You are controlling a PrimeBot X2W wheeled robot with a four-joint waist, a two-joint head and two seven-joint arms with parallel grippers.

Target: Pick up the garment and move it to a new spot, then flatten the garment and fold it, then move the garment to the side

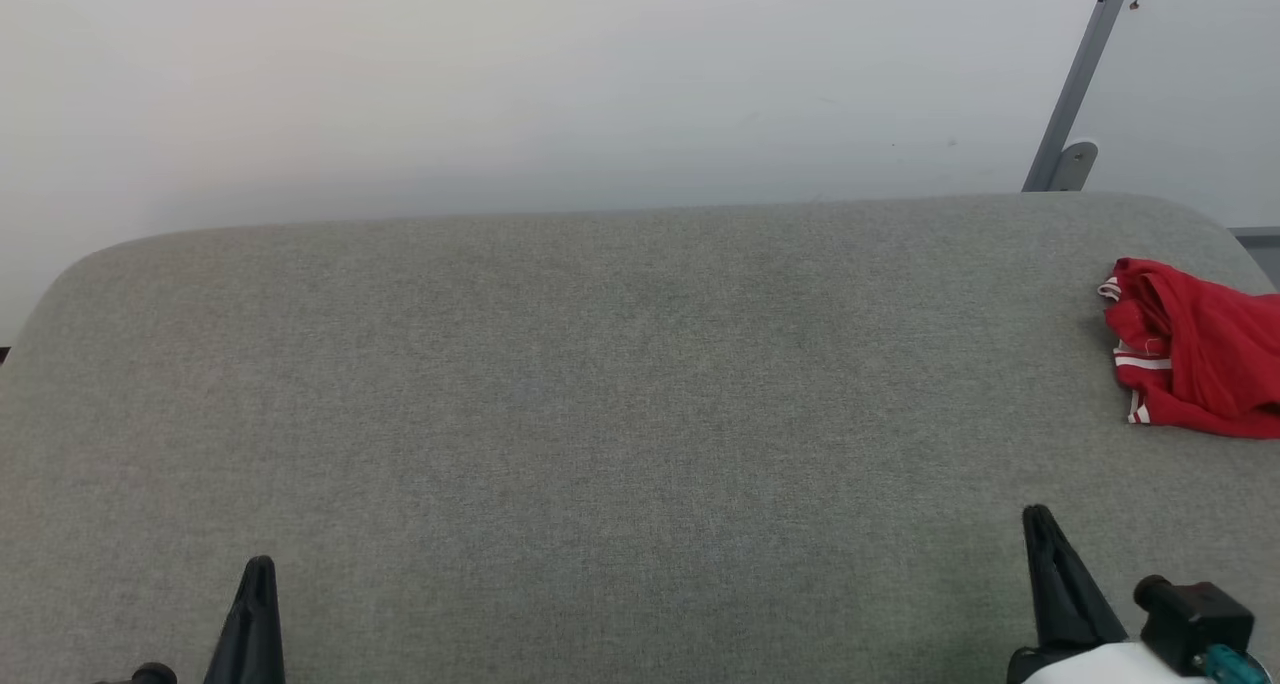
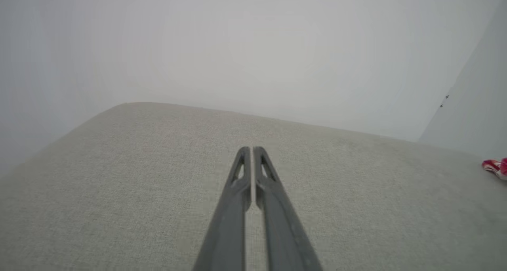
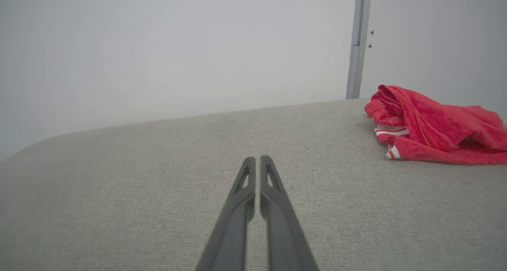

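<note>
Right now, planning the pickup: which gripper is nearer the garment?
The right gripper: the garment lies crumpled ahead to its right, far from the left gripper.

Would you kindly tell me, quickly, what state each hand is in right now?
Left hand: closed, holding nothing.
Right hand: closed, holding nothing; the red shirt lies apart from it on the grey cushion.

The garment [image 1: 1200, 349] is soft red cloth, matt and slightly fuzzy, with flat white trim. The padded top [image 1: 600, 384] is covered in grey fabric with a fine, rather rough weave and no shine at all. The fingers of the left gripper [image 2: 252, 149] and the right gripper [image 3: 256, 158] look like dark matt plastic. The wall [image 1: 500, 84] is smooth and matt, and the slanted post [image 1: 1075, 84] seems to be painted metal.
</note>
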